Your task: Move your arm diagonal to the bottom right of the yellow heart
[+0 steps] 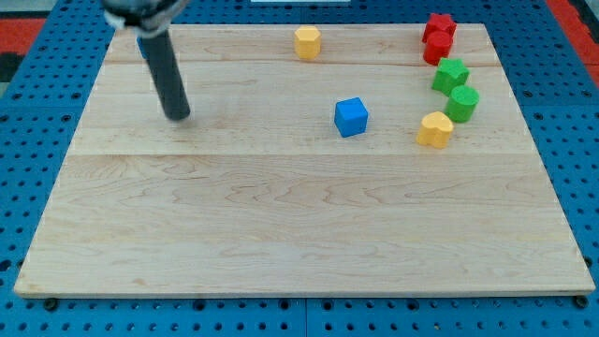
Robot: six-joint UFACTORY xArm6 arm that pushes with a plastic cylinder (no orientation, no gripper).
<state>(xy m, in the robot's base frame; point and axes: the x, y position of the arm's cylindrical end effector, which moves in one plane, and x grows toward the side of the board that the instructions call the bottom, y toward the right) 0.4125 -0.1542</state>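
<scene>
Camera view: my tip (pixel 177 116) rests on the tabletop (pixel 281 225); no hand shows, and the yellow heart (pixel 434 129) sits far to its right.

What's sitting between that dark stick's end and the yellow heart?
In the camera view, the blue cube sits roughly between my tip and the yellow heart, nearer the heart; otherwise only bare board.
</scene>
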